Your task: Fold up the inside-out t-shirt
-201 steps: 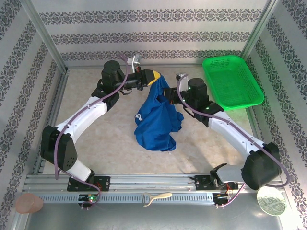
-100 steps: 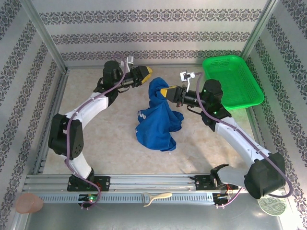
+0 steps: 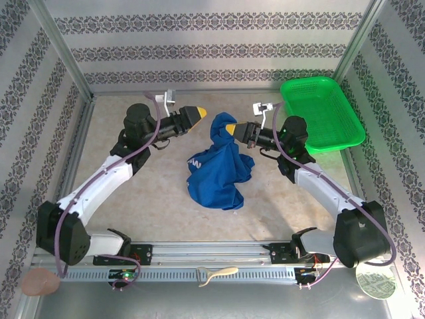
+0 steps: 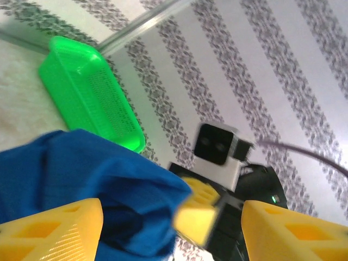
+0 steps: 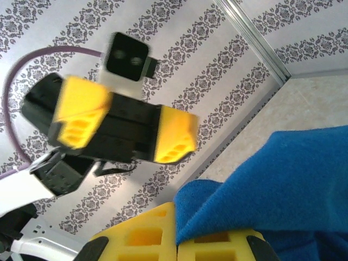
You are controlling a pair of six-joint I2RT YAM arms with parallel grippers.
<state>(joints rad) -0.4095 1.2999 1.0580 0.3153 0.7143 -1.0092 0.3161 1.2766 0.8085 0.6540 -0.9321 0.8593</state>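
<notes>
The inside-out t-shirt (image 3: 216,169) is a royal blue bunch on the table's middle, its top end lifted. My right gripper (image 3: 230,127) is shut on that top end; in the right wrist view blue cloth (image 5: 283,179) comes out from between its closed yellow fingers (image 5: 136,236). My left gripper (image 3: 198,113) hovers just left of the shirt's top, open and apart from it. The left wrist view has its yellow fingers (image 4: 51,228) spread wide, with the shirt (image 4: 81,174) hanging ahead of them and nothing gripped. The right wrist view also shows the left gripper (image 5: 128,128), open.
A green mesh basket (image 3: 322,113) stands at the back right, close behind the right arm's wrist, and shows in the left wrist view (image 4: 87,92). Patterned walls and metal posts close in three sides. A white utensil (image 3: 216,274) lies on the near ledge.
My left gripper has opened, let go of the shirt's top and drawn back to the left. My right gripper stays shut on the shirt and has risen a little.
</notes>
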